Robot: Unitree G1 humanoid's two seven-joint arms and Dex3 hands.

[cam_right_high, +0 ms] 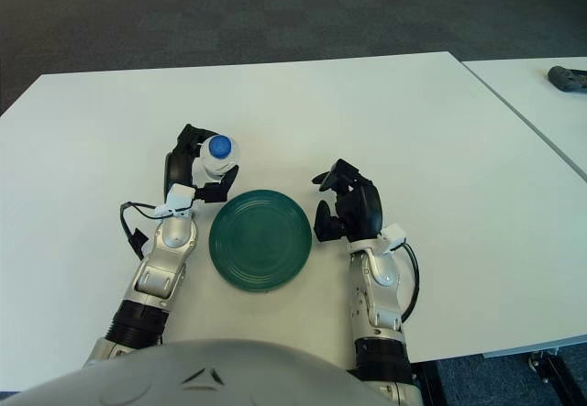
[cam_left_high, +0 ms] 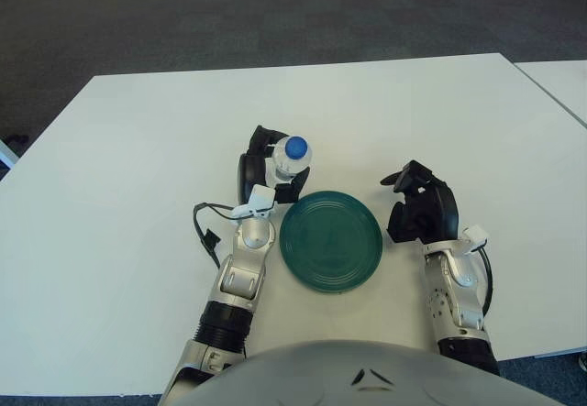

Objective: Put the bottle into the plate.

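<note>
Table: you have a plain white tabletop (cam_left_high: 138, 168) under everything, with a second white table's corner (cam_right_high: 541, 94) off to the robot's right, a dark object (cam_right_high: 569, 78) lying on it
Floor: dark grey carpet (cam_left_high: 275, 12) beyond the far edge
Writing: you can read no label or brand anywhere; the bottle's wrap is too small to make out
Bottle: clear with a blue cap, the bottle (cam_left_high: 293, 152) is gripped just beyond the plate's far left rim, tilted toward the plate
Plate: round dark green plate (cam_left_high: 330, 239), bare
Left hand: your left hand (cam_left_high: 266, 170) has its fingers curled around the bottle
Right hand: your right hand (cam_left_high: 420, 208) shows just right of the plate, fingers curled loosely, holding nothing
</note>
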